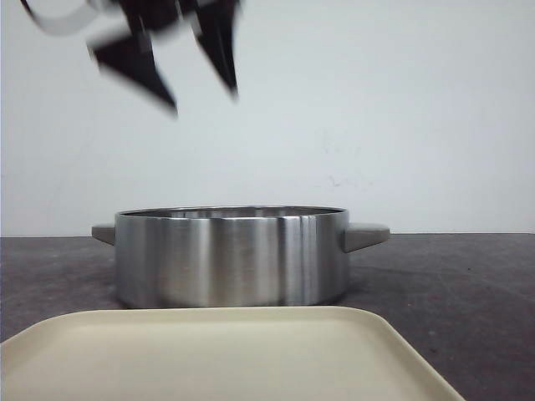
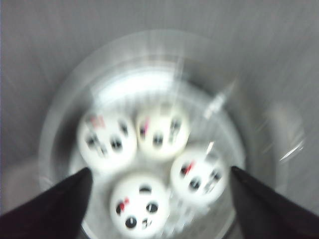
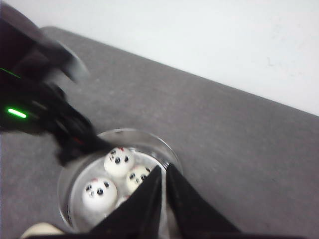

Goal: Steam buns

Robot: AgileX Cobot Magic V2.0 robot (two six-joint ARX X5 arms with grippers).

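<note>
four panda-faced buns (image 2: 149,169) sit clustered inside a round steel pot (image 1: 231,257) on the dark grey worktop (image 1: 468,284); from the front its wall hides them. a cream tray (image 1: 226,355) lies just in front of the pot. the left gripper (image 2: 158,181) hangs above the pot, blurred, its fingers (image 2: 55,206) spread wide apart with nothing between them. the right gripper (image 3: 164,174) is up beside the pot, its fingers (image 3: 189,204) drawn nearly together, empty. the left arm (image 3: 35,104) reaches over the pot's rim.
</note>
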